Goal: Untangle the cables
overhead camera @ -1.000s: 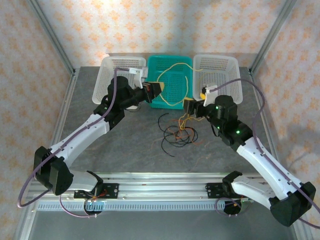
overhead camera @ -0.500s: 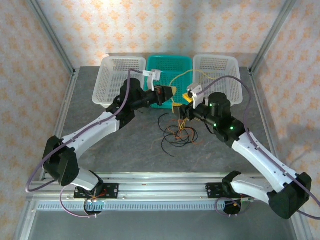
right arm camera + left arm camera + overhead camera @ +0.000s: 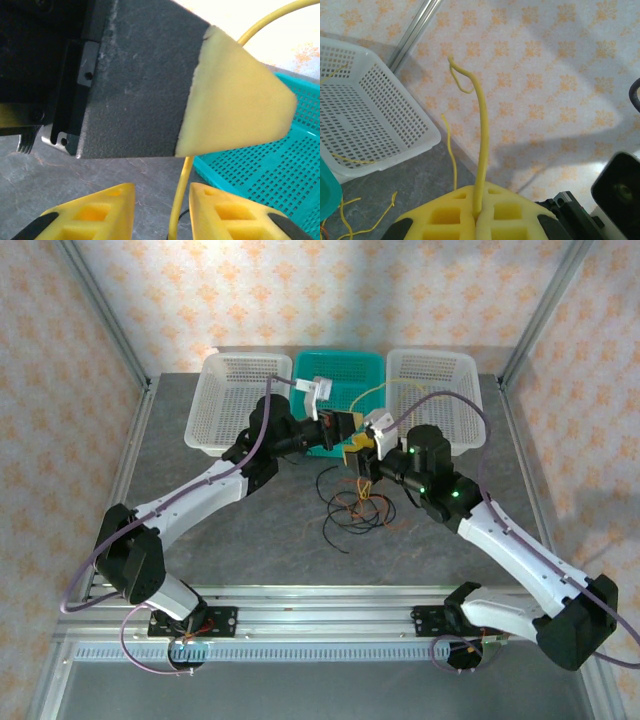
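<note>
My left gripper (image 3: 477,194) is shut on the yellow cable (image 3: 482,135), which rises from its pads and curls at the top. From above, the left gripper (image 3: 345,428) hangs at the teal basket's front edge, and the yellow cable (image 3: 376,392) arcs back toward the right basket. My right gripper (image 3: 359,453) sits just below and right of it. Its jaws (image 3: 161,187) are open, with the yellow cable (image 3: 179,200) hanging between them near the right finger (image 3: 220,210). The orange-brown cable (image 3: 366,497) and the black cable (image 3: 337,530) lie tangled on the table below both grippers.
A teal basket (image 3: 340,365) stands at the back centre between two white baskets (image 3: 235,375) (image 3: 440,365). The left gripper's finger (image 3: 150,80) looms close in front of the right wrist camera. Frame posts and a rail run along the table's edges.
The right gripper has moved left and slightly to the front, up to the left gripper, and its jaws have narrowed around the yellow cable. The left gripper has shifted right, still holding that cable.
</note>
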Tool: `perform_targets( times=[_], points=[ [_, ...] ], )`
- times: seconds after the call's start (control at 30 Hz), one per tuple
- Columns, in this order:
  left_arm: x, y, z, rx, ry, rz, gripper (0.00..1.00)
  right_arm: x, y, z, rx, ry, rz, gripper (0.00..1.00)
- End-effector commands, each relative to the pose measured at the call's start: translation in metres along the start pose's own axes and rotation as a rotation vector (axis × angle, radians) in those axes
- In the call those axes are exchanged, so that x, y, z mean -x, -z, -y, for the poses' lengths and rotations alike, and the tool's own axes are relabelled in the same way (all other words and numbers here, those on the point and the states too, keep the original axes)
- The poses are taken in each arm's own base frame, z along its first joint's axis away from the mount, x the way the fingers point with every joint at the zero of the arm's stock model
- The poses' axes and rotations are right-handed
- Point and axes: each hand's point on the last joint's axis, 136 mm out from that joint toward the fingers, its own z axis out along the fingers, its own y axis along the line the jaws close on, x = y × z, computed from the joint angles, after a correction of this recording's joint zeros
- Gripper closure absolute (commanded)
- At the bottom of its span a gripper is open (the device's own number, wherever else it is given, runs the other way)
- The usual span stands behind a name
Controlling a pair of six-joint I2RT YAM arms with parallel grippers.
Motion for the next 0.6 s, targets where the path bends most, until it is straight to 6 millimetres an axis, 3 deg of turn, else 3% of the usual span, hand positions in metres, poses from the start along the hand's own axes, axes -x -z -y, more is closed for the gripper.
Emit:
perform_targets(
  times=[0.0,0.37,0.5,0.57],
  points=[
    [0.016,-0.008,0.012,-0.036,-0.007,0.032,1.00,0.028,0.005,-0.005,0.003,0.024,0.073,0.73],
    [0.024,-0.025,0.012,-0.061,0.025,0.031,1.00,0.031,0.011,-0.007,-0.001,0.017,0.083,1.00],
    [0.024,-0.026,0.011,-0.059,0.019,0.031,1.00,0.030,0.010,-0.005,-0.010,0.020,0.080,1.00],
    [0.027,-0.024,0.014,-0.060,0.015,0.043,0.92,0.028,0.009,-0.004,-0.015,0.010,0.072,1.00]
  ],
)
